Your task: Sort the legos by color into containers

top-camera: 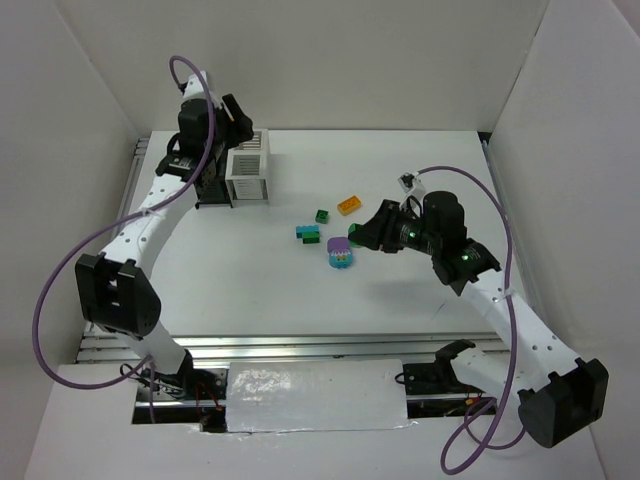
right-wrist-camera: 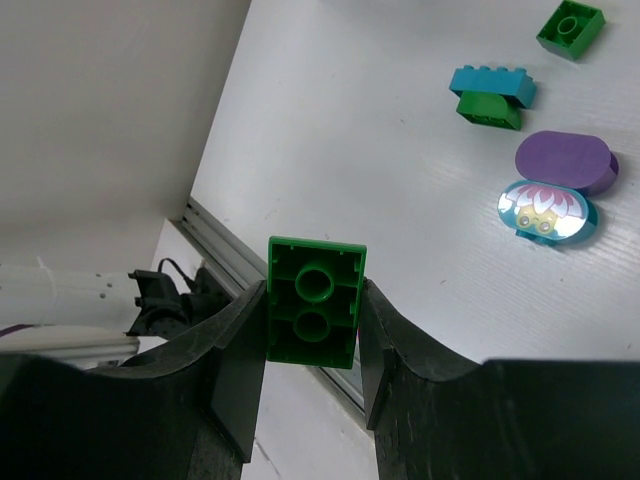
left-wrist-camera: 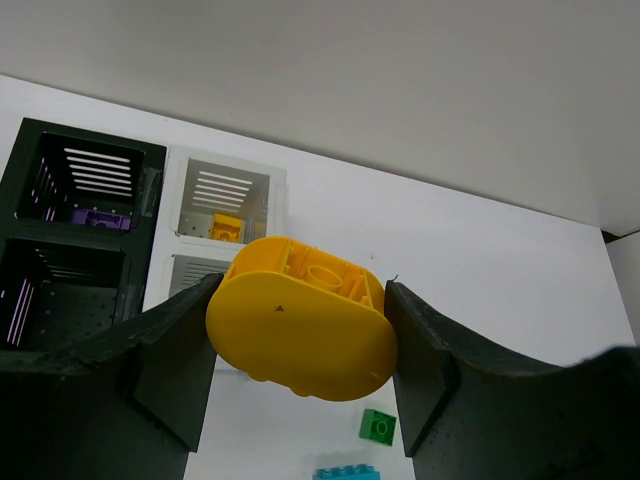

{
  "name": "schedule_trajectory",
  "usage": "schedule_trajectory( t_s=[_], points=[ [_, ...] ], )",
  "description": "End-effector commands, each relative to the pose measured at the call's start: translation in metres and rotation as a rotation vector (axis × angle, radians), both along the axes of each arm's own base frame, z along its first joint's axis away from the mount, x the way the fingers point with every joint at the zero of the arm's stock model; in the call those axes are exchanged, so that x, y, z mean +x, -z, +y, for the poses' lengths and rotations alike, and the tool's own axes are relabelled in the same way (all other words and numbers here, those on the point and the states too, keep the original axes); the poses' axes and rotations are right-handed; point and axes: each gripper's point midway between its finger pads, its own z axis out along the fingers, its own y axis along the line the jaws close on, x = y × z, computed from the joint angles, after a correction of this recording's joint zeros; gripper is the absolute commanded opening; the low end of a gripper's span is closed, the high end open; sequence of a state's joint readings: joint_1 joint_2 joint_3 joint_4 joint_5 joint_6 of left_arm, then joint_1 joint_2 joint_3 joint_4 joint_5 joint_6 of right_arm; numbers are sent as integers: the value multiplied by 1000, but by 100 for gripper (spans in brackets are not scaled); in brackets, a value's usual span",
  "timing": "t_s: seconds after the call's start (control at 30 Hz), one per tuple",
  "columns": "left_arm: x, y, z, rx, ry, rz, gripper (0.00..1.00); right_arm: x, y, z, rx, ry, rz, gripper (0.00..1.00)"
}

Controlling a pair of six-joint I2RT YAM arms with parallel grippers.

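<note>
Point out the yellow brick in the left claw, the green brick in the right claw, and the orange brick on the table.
yellow brick (left-wrist-camera: 300, 325): left wrist view, its smooth oval face.
green brick (right-wrist-camera: 313, 300): right wrist view, its hollow underside.
orange brick (top-camera: 349, 204): top view, its upper face.

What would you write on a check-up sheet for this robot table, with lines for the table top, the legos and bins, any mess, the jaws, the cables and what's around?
Surface: white table, flat, only bricks and bins on it.
Job's things: black bin holds a purple brick; white bin holds a yellow brick. Loose: orange brick, small green cube, teal-on-green stack, purple oval piece next to a teal oval piece.
Clutter: nothing seen.
Jaws: left jaws shut on a yellow oval piece near the bins; right jaws shut on a green brick.
Cables: left cable and right cable, both purple, loop beside their arms.
Surroundings: white walls; metal rails at the near edge.
</note>
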State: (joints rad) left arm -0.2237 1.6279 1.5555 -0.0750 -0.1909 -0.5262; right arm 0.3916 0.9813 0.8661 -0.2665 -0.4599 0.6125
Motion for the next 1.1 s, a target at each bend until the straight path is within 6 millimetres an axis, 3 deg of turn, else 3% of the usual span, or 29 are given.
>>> schedule_trajectory(
  t_s=[0.0,0.07,0.1,0.17,0.4,0.43,0.5,0.73,1.07],
  points=[
    [17,-6,0,13,7,-36,0,5,-8,4,31,-15,-39,0],
    [27,-4,-1,21,7,-47,0,5,-4,5,30,-18,-28,0],
    [38,10,0,35,-1,-25,0,5,-4,6,32,-23,-28,0],
    [49,9,-3,47,6,-33,0,4,-2,6,37,-31,-19,0],
    [88,54,-4,109,-7,-56,0,-7,-2,2,33,-37,-28,0],
    [93,51,-4,111,-10,-60,0,-8,-2,2,33,-36,-31,0],
    [102,69,-5,124,-11,-24,0,-11,2,-1,27,-29,-28,0],
    [113,80,-4,154,-20,8,0,-23,4,-4,26,-40,-32,0],
    [113,93,-7,155,-3,41,0,-29,6,-7,29,-40,-41,0]
  ],
)
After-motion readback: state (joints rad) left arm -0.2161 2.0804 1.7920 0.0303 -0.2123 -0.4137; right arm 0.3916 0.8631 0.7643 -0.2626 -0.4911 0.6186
